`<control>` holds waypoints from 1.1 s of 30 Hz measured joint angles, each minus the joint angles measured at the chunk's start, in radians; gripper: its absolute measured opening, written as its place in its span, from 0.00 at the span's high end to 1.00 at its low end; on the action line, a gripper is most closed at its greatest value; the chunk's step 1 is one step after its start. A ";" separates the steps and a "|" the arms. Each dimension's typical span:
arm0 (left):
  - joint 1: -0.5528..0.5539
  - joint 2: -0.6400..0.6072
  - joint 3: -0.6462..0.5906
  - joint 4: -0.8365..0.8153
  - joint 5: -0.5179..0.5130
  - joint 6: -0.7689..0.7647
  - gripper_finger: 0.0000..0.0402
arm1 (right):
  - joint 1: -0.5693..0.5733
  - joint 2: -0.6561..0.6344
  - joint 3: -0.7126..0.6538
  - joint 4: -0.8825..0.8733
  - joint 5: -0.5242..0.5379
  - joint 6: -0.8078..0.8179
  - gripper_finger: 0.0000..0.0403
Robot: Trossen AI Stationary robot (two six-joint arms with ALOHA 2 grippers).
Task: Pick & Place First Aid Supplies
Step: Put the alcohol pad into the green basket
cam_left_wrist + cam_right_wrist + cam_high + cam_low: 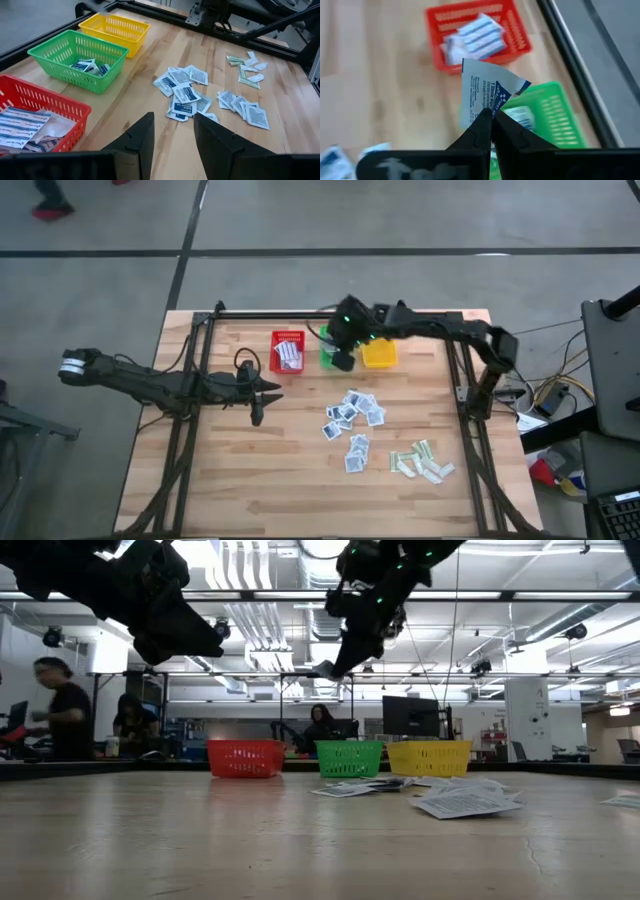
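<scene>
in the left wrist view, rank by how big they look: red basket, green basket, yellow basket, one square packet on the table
1. green basket
2. red basket, cut off by the frame and nearest, so its rank is unsure
3. yellow basket, farthest
4. square packet

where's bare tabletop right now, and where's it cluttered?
Free: bare wood in front of the left gripper and red basket, left of the white-blue packets. Crowded: those packets, the green-beige strips, and the back row, where the right gripper holds a packet above the green basket.
</scene>
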 joint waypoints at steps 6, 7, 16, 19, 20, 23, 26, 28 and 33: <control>0.001 -0.009 0.000 0.103 -0.050 0.080 0.67 | -0.069 0.159 0.206 -0.223 0.000 -0.081 0.98; 0.001 -0.012 0.000 0.109 -0.057 0.089 0.67 | -0.080 0.183 0.235 -0.255 0.000 -0.088 0.98; 0.001 -0.023 0.000 0.101 -0.071 0.109 0.67 | -0.123 0.380 0.456 -0.506 -0.004 -0.142 0.98; 0.001 -0.023 0.000 0.099 -0.079 0.109 0.67 | -0.122 0.432 0.510 -0.549 -0.018 -0.145 0.98; 0.001 -0.023 0.000 0.097 -0.082 0.108 0.67 | -0.122 0.446 0.526 -0.566 -0.031 -0.146 0.98; 0.001 -0.023 0.000 0.091 -0.084 0.107 0.67 | -0.122 0.479 0.562 -0.595 -0.057 -0.145 0.98; 0.001 -0.023 -0.006 0.093 -0.085 0.103 0.67 | -0.122 0.509 0.597 -0.616 -0.062 -0.144 0.97; 0.001 -0.023 -0.017 0.090 -0.085 0.089 0.67 | -0.122 0.522 0.611 -0.622 -0.065 -0.144 0.96; 0.001 -0.023 -0.031 0.090 -0.085 0.053 0.67 | -0.122 0.528 0.599 -0.623 -0.064 -0.144 0.89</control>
